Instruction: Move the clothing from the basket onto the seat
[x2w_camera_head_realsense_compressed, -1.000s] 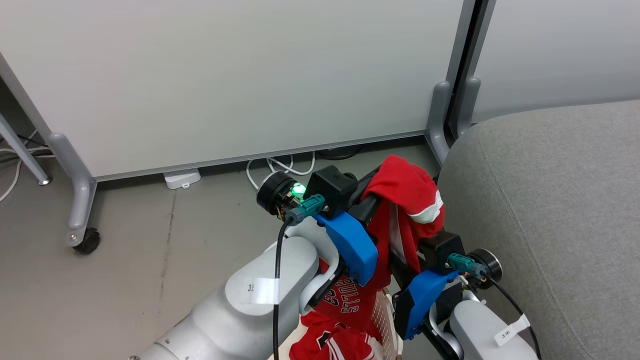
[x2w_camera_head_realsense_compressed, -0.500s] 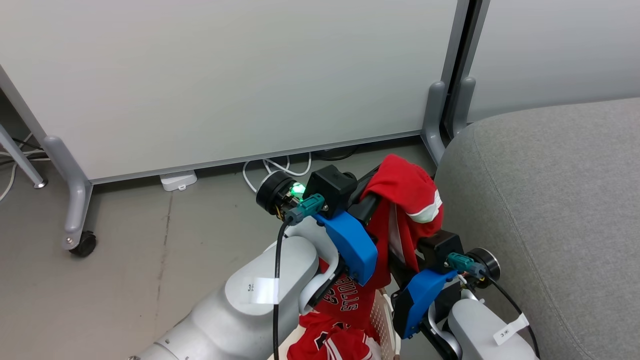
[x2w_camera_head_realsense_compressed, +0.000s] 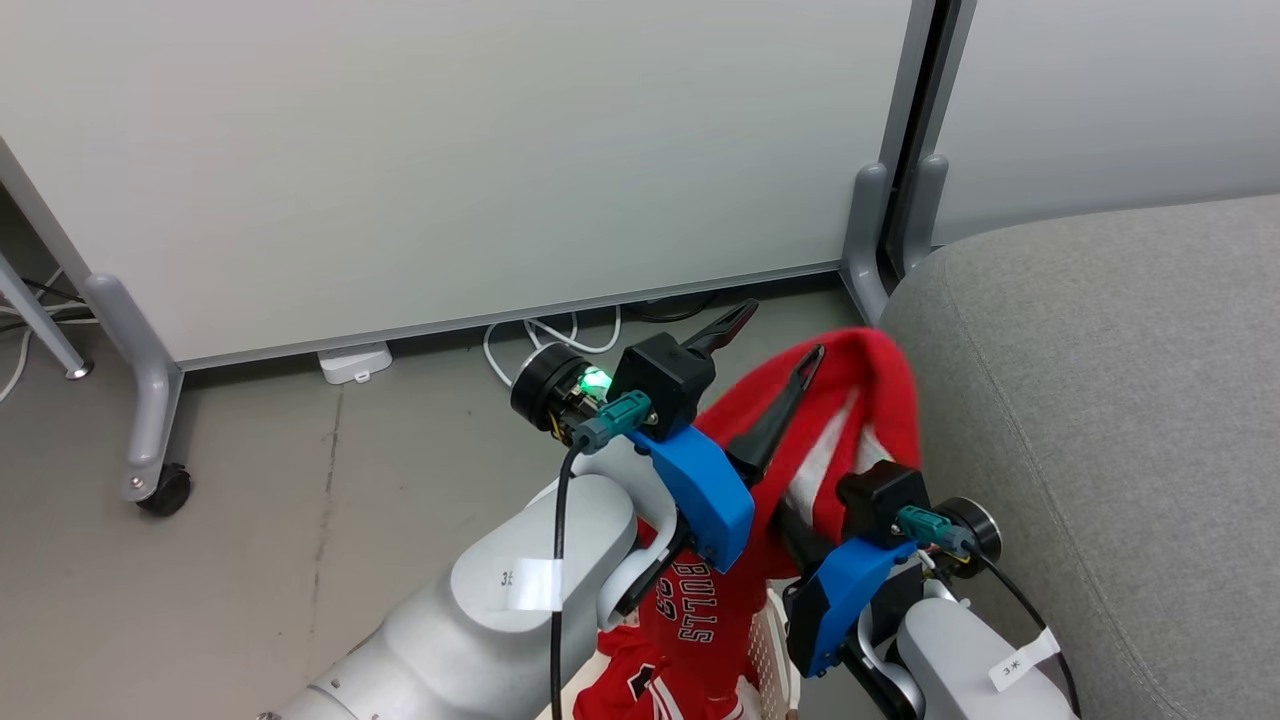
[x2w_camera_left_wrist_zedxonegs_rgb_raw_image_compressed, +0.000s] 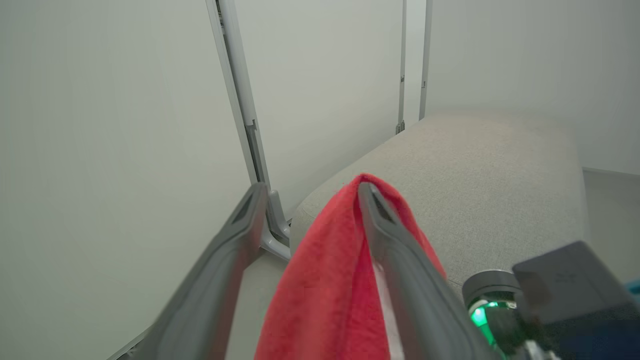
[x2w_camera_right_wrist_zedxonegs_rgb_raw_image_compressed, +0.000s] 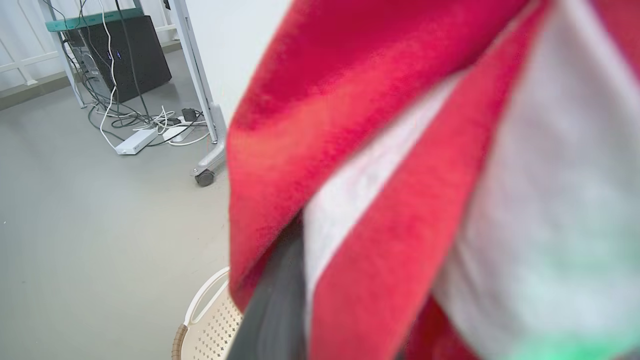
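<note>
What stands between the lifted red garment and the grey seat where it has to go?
Nothing visible does. The red garment hangs right beside the seat, whose near surface is bare. The cloth is held by the right gripper alone; the left gripper is open.

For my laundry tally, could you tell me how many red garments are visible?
2: a jersey held up by the right gripper, and shorts below in the basket. More may lie hidden beneath.
</note>
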